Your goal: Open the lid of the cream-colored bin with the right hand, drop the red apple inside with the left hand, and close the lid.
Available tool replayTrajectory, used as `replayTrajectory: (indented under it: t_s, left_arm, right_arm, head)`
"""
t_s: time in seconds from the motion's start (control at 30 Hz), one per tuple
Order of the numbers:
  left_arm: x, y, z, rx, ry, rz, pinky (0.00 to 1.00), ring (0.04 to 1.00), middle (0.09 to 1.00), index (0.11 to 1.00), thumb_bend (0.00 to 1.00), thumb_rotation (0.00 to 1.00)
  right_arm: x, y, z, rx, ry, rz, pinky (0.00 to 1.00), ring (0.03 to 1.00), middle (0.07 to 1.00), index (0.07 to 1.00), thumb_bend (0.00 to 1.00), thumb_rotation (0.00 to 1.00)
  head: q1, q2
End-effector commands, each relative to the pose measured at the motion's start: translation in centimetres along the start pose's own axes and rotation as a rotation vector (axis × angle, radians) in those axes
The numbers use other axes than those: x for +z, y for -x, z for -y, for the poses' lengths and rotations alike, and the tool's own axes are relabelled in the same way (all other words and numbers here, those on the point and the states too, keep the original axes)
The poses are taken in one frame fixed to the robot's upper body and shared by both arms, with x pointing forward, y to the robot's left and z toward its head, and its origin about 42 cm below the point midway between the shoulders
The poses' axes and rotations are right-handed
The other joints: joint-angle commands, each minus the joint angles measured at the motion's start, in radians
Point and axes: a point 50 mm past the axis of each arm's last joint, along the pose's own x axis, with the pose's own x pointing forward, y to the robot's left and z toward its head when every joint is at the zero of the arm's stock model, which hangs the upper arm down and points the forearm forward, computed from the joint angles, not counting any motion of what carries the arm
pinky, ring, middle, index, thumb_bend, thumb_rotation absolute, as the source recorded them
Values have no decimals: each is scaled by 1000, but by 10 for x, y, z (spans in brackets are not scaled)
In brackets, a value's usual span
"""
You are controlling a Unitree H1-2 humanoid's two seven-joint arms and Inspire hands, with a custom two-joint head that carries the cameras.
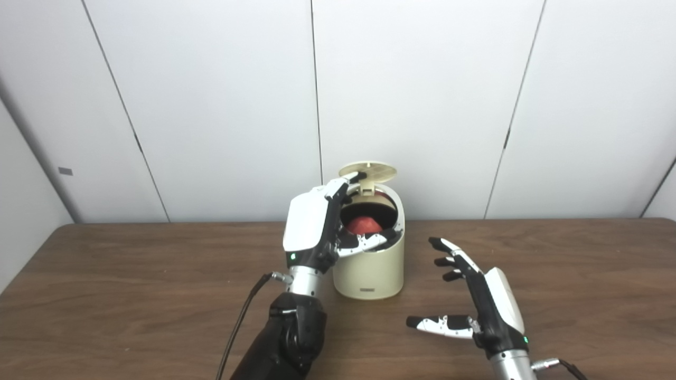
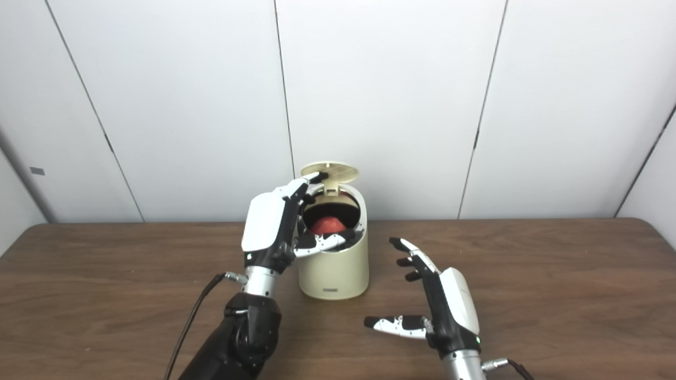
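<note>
2 hands are working: left hand (image 1: 317, 227) has let go of the red apple (image 1: 364, 225) inside the bin (image 1: 369, 269); right hand (image 1: 475, 295) is hovering spread. Withdrawing fingers risk knocking the raised lid (image 1: 368, 171) shut.

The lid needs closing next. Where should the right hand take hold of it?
Best guess: the lid stands raised above the bin, hinged at the back. Its front-right rim is free, so the open right hand could come from the right and press down.

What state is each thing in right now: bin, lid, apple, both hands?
Bin: upright on the table, open at the top.
Lid: raised, tipped back.
Apple: in the bin's opening.
Left hand: at the bin's opening, fingers open; apple released.
Right hand: open, empty, apart from the bin.
</note>
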Motion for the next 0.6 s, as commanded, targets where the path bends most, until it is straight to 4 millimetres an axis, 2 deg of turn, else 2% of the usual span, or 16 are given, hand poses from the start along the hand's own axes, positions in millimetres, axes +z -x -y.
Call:
replayTrajectory:
  t_s: [0.0, 0.3, 0.57]
  left_arm:
    - [4, -14, -15, 70, -5, 31, 752, 881, 911, 848, 838, 378]
    - [1, -14, -16, 90, -8, 42, 781, 884, 909, 850, 817, 369]
    - [-1, -11, -16, 94, 4, 39, 744, 857, 896, 844, 805, 361]
  right_arm:
    - [15, -13, 8, -38, 3, 74, 613, 737, 832, 824, 770, 36]
    - [16, -13, 7, -17, -2, 80, 624, 741, 826, 815, 779, 20]
    - [14, -13, 7, -15, -4, 83, 633, 743, 823, 811, 780, 4]
  head:
    - [1, 1]
    - [3, -2]
    - [4, -4]
